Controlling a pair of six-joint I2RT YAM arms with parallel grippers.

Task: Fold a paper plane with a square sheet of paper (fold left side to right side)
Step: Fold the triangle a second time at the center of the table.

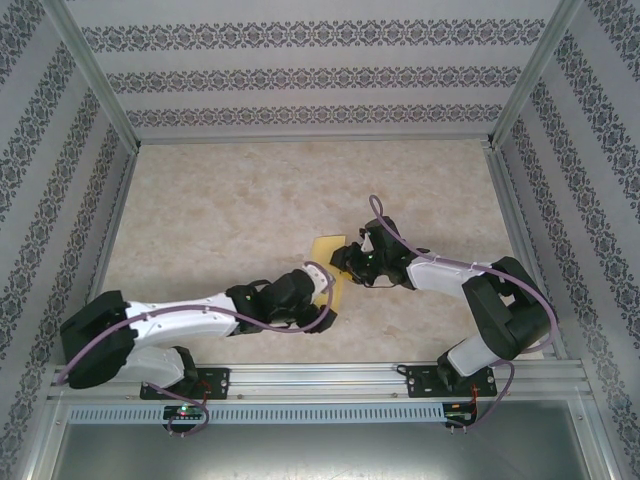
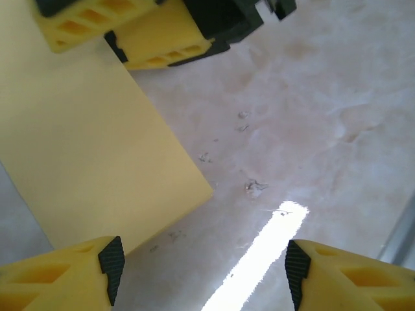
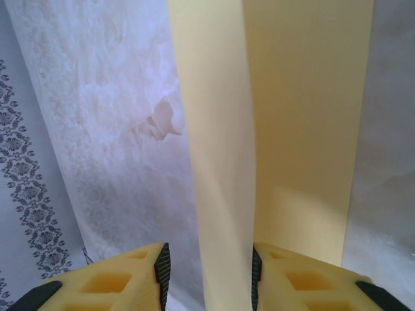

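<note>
The square sheet of paper [image 1: 326, 262] is yellow-orange and lies folded on the floor between my two grippers. My left gripper [image 1: 322, 305] is open at the sheet's near end. In the left wrist view the paper [image 2: 84, 149] lies flat ahead and to the left, and only bare floor shows between the left gripper [image 2: 204, 272] fingers. My right gripper [image 1: 350, 262] sits at the sheet's far right side. In the right wrist view a raised flap of the paper [image 3: 220, 162] runs between the right gripper [image 3: 209, 278] fingers, against the right pad and apart from the left pad, so the jaws stand partly open.
The beige marbled floor [image 1: 230, 210] is walled in by patterned panels [image 1: 310, 80] and metal rails. The right gripper's yellow fingers [image 2: 130, 32] show at the top of the left wrist view, resting on the paper. A bright streak of light [image 2: 272, 240] crosses the floor.
</note>
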